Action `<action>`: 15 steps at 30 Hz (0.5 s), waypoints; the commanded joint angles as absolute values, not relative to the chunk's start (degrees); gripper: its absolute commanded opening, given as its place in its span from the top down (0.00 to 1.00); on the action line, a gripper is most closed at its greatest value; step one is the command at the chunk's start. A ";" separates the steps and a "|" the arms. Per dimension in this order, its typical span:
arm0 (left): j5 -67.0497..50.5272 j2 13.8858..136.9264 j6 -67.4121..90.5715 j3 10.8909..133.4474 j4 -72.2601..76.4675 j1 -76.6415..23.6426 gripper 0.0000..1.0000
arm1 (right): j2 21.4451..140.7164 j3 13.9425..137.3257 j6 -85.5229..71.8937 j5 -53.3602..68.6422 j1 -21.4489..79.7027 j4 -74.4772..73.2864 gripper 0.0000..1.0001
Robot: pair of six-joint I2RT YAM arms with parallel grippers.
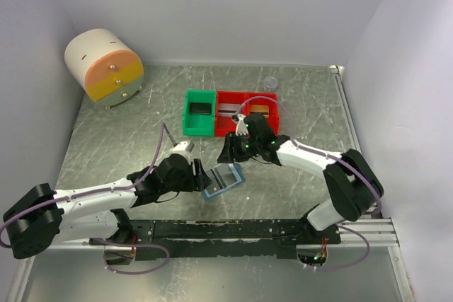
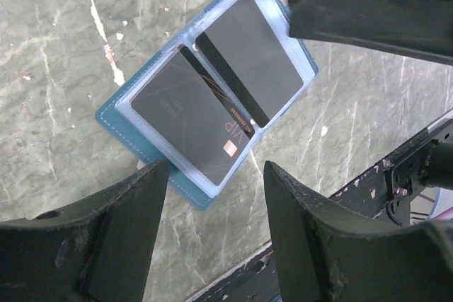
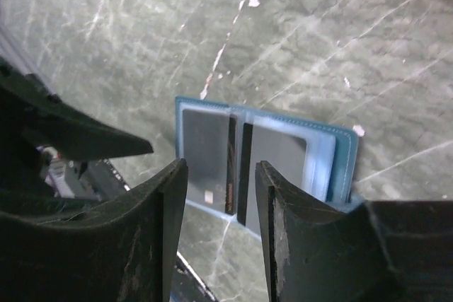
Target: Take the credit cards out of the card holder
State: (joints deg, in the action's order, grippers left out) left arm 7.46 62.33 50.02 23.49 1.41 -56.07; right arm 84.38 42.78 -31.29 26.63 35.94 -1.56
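The blue-grey card holder (image 1: 224, 179) lies open and flat on the table between my two grippers. Two dark credit cards sit in its clear pockets, one in the left panel (image 2: 185, 114) and one in the right panel (image 2: 251, 58). In the right wrist view the same cards (image 3: 205, 148) (image 3: 282, 159) rest inside the holder (image 3: 343, 152). My left gripper (image 2: 216, 175) hovers open just off the holder's near corner, holding nothing. My right gripper (image 3: 221, 169) stands open above the holder's middle fold, with nothing between its fingers.
A green bin (image 1: 199, 112) and a red two-part bin (image 1: 247, 111) stand behind the holder, with flat card-like pieces inside. A round cream drum with orange and yellow drawers (image 1: 105, 64) sits far left. A black rail (image 1: 226, 230) runs along the near edge.
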 commanded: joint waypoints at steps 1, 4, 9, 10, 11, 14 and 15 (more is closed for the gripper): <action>4.78 62.35 50.97 24.30 3.95 -56.08 0.32 | 89.04 45.97 -27.82 19.76 37.17 -8.46 0.57; 2.48 63.75 49.69 25.46 6.16 -56.10 0.32 | 89.27 43.48 -29.13 13.51 37.42 -9.32 0.64; -0.14 66.29 47.02 26.86 9.25 -56.10 0.31 | 83.14 33.66 -34.59 5.67 38.10 -5.99 0.67; -0.28 66.94 46.88 27.31 9.20 -56.14 0.31 | 82.32 31.87 -36.01 7.14 38.33 -4.68 0.68; -0.36 67.72 46.66 27.98 8.92 -56.08 0.31 | 81.47 30.27 -36.56 8.14 38.49 -3.64 0.69; -0.79 70.04 45.89 29.73 8.83 -56.22 0.31 | 78.57 25.70 -40.46 9.48 39.20 -1.10 0.72; -0.75 70.84 46.11 30.30 8.76 -56.25 0.32 | 77.55 24.37 -41.60 10.58 39.34 0.12 0.74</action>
